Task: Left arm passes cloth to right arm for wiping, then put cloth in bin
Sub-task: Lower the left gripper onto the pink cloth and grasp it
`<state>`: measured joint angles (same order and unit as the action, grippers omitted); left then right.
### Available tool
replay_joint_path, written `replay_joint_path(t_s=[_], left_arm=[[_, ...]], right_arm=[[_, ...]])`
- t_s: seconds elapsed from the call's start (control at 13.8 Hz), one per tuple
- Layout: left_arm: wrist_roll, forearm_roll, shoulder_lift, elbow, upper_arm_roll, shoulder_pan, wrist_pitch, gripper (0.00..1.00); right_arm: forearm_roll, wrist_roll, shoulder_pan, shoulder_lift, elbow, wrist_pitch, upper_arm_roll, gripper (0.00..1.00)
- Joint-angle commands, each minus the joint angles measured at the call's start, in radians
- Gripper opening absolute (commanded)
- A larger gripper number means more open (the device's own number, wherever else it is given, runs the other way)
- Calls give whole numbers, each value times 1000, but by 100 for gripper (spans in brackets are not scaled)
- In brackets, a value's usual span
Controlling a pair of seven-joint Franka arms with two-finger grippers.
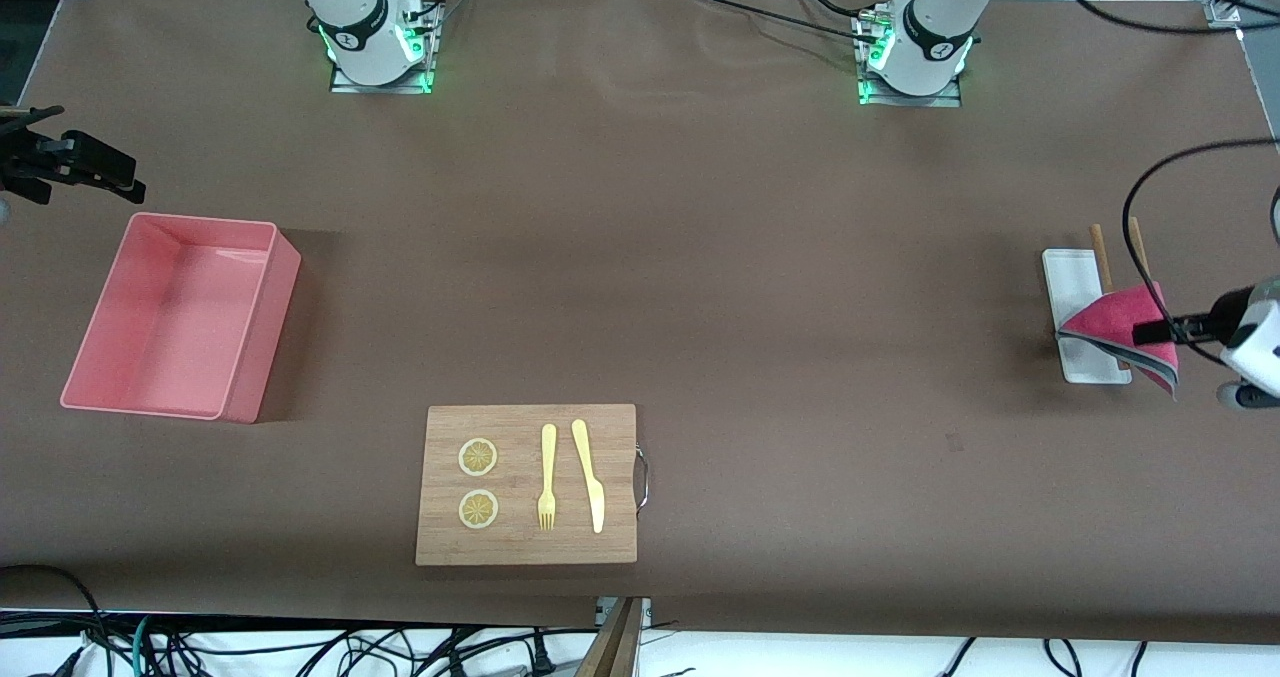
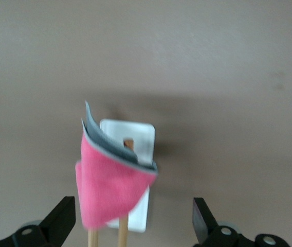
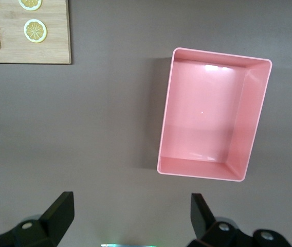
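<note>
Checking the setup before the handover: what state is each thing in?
cloth: folded, draped over the sticks on the white tray, not gripped
left gripper: open, over the cloth
right gripper: open, empty, waiting
bin: upright, empty

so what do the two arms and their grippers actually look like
Both arms are white and rounded. Each base has a black band with a white mark, stands on a metal plate lit green, and has a red fitting with black cables. The left gripper and right gripper show black wedge-shaped fingers with small silver screws. A black cable loops above the left arm's white wrist.
</note>
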<state>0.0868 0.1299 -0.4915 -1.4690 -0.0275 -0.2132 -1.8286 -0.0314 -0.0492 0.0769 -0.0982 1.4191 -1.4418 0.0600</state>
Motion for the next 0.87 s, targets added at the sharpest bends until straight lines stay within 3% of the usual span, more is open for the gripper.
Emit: replay_joint_path(t_s=[0.0, 0.36, 0.65, 0.8], left_arm=[[1, 27, -103, 61, -12, -9, -102, 100], [2, 191, -189, 61, -38, -15, -197, 100], [4, 186, -219, 59, -37, -61, -247, 100], [10, 188, -235, 59, -37, -61, -247, 93]], right_arm=[[13, -17, 0, 6, 3, -2, -5, 100], [14, -18, 1, 6, 1, -3, -5, 100], [14, -18, 1, 6, 1, -2, -5, 100], [16, -17, 1, 6, 1, -2, -5, 100]])
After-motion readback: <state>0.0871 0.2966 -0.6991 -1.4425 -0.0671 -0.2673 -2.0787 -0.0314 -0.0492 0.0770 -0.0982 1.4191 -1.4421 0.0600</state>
